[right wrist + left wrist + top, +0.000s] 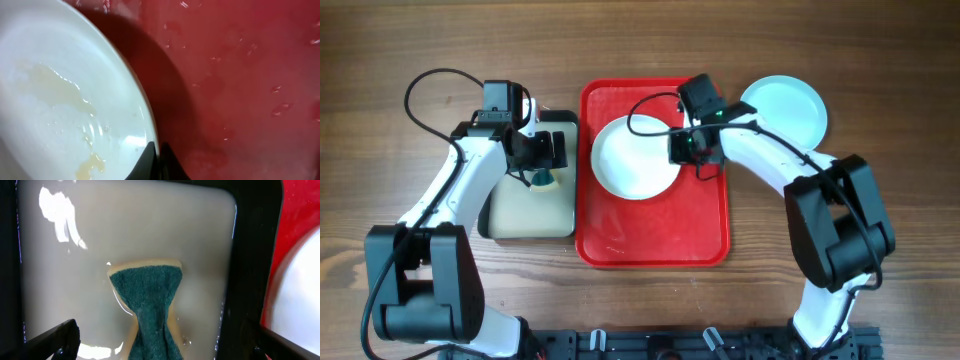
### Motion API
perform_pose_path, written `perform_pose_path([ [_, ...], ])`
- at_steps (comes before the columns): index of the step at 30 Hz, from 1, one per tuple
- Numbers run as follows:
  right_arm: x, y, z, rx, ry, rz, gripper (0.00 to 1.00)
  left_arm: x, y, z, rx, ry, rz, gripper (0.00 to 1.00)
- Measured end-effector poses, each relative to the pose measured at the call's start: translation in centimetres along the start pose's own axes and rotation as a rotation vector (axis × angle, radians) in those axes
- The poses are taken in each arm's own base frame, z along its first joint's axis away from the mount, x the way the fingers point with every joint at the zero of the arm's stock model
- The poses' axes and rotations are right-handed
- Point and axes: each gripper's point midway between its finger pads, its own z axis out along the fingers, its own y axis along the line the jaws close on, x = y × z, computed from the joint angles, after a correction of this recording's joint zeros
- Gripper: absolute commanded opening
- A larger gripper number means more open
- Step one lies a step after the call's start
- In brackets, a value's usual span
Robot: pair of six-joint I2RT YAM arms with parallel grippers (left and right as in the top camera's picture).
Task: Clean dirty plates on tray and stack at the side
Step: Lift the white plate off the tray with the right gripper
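Looking down from above, the left pincer (545, 160) is spread wide and holds nothing. Right under it is a sponge (542, 180) with a green top, lying in the beige tray (525, 215). The right pincer (685, 148) is on the other side. It sits at the edge of the white plate (630, 160), which spreads out from it toward the left pincer. This plate lies on the red tray (650, 235). On the far side of the right pincer, off the tray, a blue plate (785, 108) rests on the table (880, 60). I see only one blue plate. I cannot tell if another one hides under it.

From the left wrist, the two fingers stand far apart with the sponge (147, 300) between and just ahead of them. They do not touch it. Off to one side past the tray's dark rim, a bit of red tray and white plate shows.

From the right wrist, the right pincer (159, 160) is squeezed shut, with its tips right at the plate's rim. I cannot tell if the rim is pinched between them. Beside the tips, a wet yellow smear (50, 82) lies on the white plate (75, 45).

So I think the job is partly done. One plate is at the side. The white one looks dirty and needs wiping, then stacking.
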Motion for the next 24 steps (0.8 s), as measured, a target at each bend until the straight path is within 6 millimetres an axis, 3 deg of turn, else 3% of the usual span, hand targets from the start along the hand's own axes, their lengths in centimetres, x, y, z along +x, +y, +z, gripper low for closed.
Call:
perform_pose_path([
  [4, -5.1, 1.5, -7.6, -0.019, -0.225, -0.066, 0.04, 0.0, 0.0, 0.0, 0.000, 0.000, 0.000, 1.00],
  [7, -6.8, 3.0, -14.5, 0.028, -0.425, -0.131, 0.04, 0.0, 0.0, 0.0, 0.000, 0.000, 0.000, 1.00],
  [13, -5.4, 4.8, -16.4, 0.315, -0.559, -0.271, 0.04, 0.0, 0.0, 0.0, 0.000, 0.000, 0.000, 1.00],
  [15, -4.5, 6.8, -17.7, 0.446, -0.647, -0.377, 0.04, 0.0, 0.0, 0.0, 0.000, 0.000, 0.000, 1.00],
  [19, -4.7, 12.2, -22.9, 0.658, -0.915, -0.566, 0.04, 0.0, 0.0, 0.0, 0.000, 0.000, 0.000, 1.00],
  [24, -5.5, 15.3, -27.8, 0.838, -1.048, -0.715, 0.04, 0.0, 0.0, 0.0, 0.001, -0.001, 0.000, 1.00],
])
